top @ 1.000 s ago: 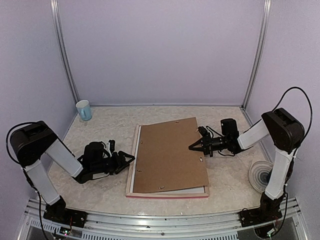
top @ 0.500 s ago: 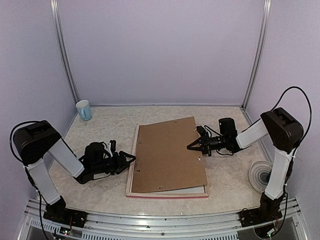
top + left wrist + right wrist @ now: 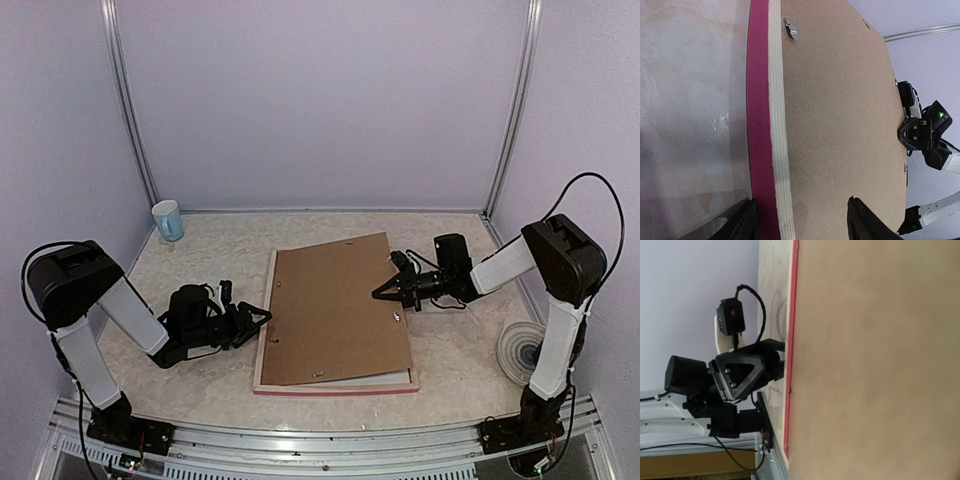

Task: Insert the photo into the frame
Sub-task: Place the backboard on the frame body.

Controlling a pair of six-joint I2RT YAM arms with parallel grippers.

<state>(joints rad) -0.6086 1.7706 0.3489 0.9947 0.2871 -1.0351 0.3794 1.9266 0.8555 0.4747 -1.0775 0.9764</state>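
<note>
Noted frame (image 3: 330, 390) face down mid-surface (image 3: 200, 260), under a skewed brown backing board (image 3: 335, 310). Found left hand (image 3: 262, 325) spread apart beside its left rail, clamping nothing. Saw right hand (image 3: 378, 295) pinched together, tip at the board's right edge.

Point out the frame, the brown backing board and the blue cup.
frame (image 3: 759, 125), left wrist view, on its pink rail.
brown backing board (image 3: 335, 310), top view, centre of its face.
blue cup (image 3: 168, 220), top view, on its side wall.

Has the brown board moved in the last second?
Yes. The brown board has slid slightly left across the frame, which stays put.
</note>
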